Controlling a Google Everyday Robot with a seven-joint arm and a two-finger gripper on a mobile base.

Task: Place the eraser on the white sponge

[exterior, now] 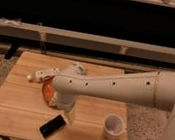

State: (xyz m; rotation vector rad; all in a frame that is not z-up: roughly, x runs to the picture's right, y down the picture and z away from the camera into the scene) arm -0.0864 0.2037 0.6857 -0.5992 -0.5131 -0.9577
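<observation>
The eraser [52, 126] is a flat black block lying slantwise near the front edge of the wooden table [19, 103]. My gripper [69, 116] points down from the white arm, right at the eraser's upper right end; I cannot tell whether it touches it. The white sponge is not visible; the arm may be covering it.
An orange bowl [48, 92] sits mid-table, largely behind my arm. A long white knobbed object [40, 74] lies left of the arm. A white cup [113, 125] stands at the front right. A low shelf and railing run behind the table.
</observation>
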